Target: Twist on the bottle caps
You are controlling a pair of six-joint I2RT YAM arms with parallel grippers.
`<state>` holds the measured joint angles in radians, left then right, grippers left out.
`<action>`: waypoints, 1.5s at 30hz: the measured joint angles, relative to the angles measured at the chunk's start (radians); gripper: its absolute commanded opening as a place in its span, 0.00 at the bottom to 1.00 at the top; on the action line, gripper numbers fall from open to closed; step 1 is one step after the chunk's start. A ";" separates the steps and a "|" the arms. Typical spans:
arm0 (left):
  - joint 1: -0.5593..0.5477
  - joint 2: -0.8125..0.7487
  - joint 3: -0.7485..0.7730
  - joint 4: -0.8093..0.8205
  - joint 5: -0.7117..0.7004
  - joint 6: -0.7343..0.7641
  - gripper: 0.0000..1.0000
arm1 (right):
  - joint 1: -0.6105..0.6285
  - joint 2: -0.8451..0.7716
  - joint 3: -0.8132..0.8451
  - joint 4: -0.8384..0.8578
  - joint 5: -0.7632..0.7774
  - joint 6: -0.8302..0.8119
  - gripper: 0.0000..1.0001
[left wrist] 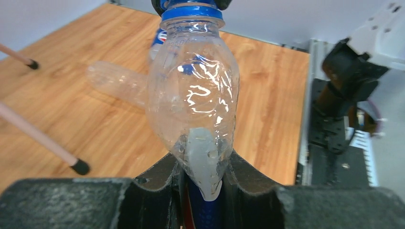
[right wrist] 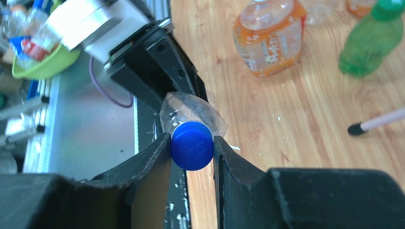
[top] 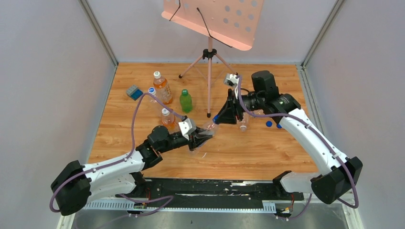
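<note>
My left gripper (top: 203, 137) is shut on a clear empty bottle (left wrist: 193, 95) and holds it off the table, neck pointing at my right arm. My right gripper (top: 220, 119) is shut on a blue cap (right wrist: 192, 145) that sits on that bottle's neck. The bottle's clear shoulder (right wrist: 191, 110) shows just behind the cap. In the left wrist view the cap's blue rim (left wrist: 192, 10) tops the bottle. Two loose blue caps (top: 269, 124) lie on the table by my right arm.
Two orange bottles (top: 162, 87), one nearer (top: 167, 118), and a green bottle (top: 186, 101) stand at the back left. A blue-grey block (top: 133, 92) lies beside them. A music-stand tripod (top: 209, 71) stands at the back centre. Another clear bottle (top: 243, 125) lies under my right arm.
</note>
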<state>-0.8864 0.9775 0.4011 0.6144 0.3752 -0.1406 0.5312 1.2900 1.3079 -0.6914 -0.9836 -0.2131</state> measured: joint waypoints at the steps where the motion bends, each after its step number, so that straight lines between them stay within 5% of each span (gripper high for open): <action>1: -0.012 0.004 0.000 0.003 -0.035 0.027 0.00 | 0.002 -0.006 -0.010 0.025 0.039 0.072 0.00; 11: -0.238 0.124 0.035 0.025 -0.520 0.397 0.00 | 0.039 -0.150 -0.212 0.247 0.420 0.630 0.07; 18: -0.300 0.206 0.053 0.127 -0.706 0.433 0.00 | 0.066 -0.195 -0.241 0.286 0.563 0.729 0.58; 24: -0.320 0.190 0.105 0.147 -0.698 0.359 0.00 | 0.112 -0.207 -0.225 0.255 0.566 0.700 0.79; 33: -0.159 0.059 0.047 0.069 -0.509 0.135 0.00 | 0.080 -0.336 -0.141 0.227 0.535 0.451 0.79; 45: -0.034 0.011 0.010 0.158 -0.028 -0.011 0.00 | -0.177 -0.316 -0.184 0.277 -0.023 0.121 0.70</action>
<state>-0.9199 0.9890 0.4107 0.7723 0.3473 -0.1520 0.3542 0.9741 1.1236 -0.4145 -1.0065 -0.0917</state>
